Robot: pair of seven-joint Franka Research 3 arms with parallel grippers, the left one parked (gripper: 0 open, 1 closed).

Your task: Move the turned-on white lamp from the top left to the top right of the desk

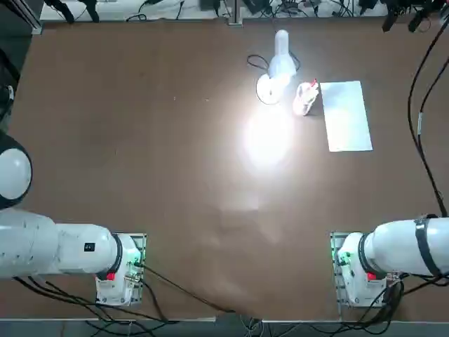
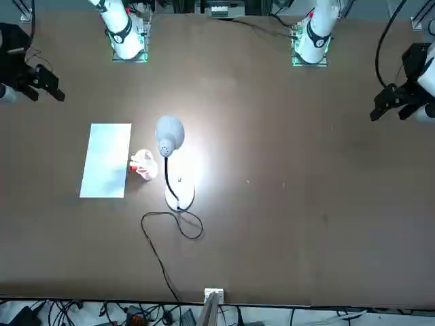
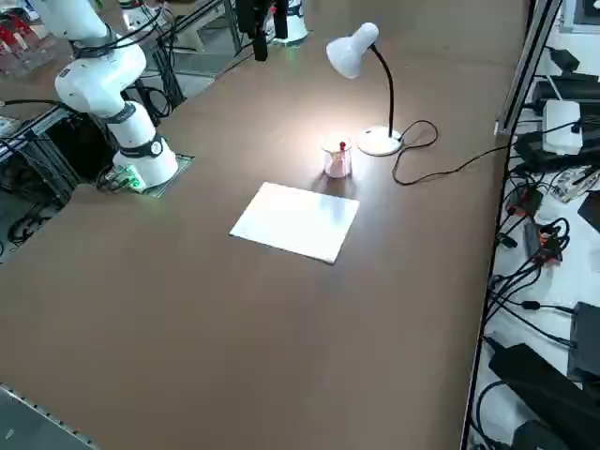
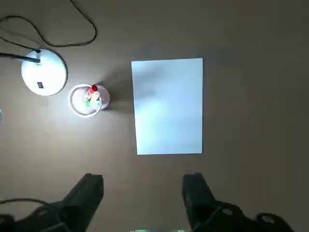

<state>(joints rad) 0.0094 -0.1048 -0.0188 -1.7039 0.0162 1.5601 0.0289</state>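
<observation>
The white lamp [image 1: 269, 88] stands lit at the far middle of the brown desk [image 1: 140, 154], slightly right of centre. Its glowing head [image 2: 169, 136] throws a bright patch on the desk. A thin black cord [image 2: 163, 234] loops from the disc base [image 4: 44, 71] to the far edge. My right gripper [image 4: 145, 193] hangs high above the desk, open and holding nothing. It looks down on the paper and the lamp base [image 3: 380, 141]. In the front view the gripper [image 2: 44, 81] is at the left edge, well apart from the lamp.
A clear pen cup [image 1: 306, 97] with red and green pens stands just right of the lamp base. A white paper sheet [image 1: 346, 116] lies right of the cup. Cables and power gear [image 3: 553, 206] run along the desk's far edge.
</observation>
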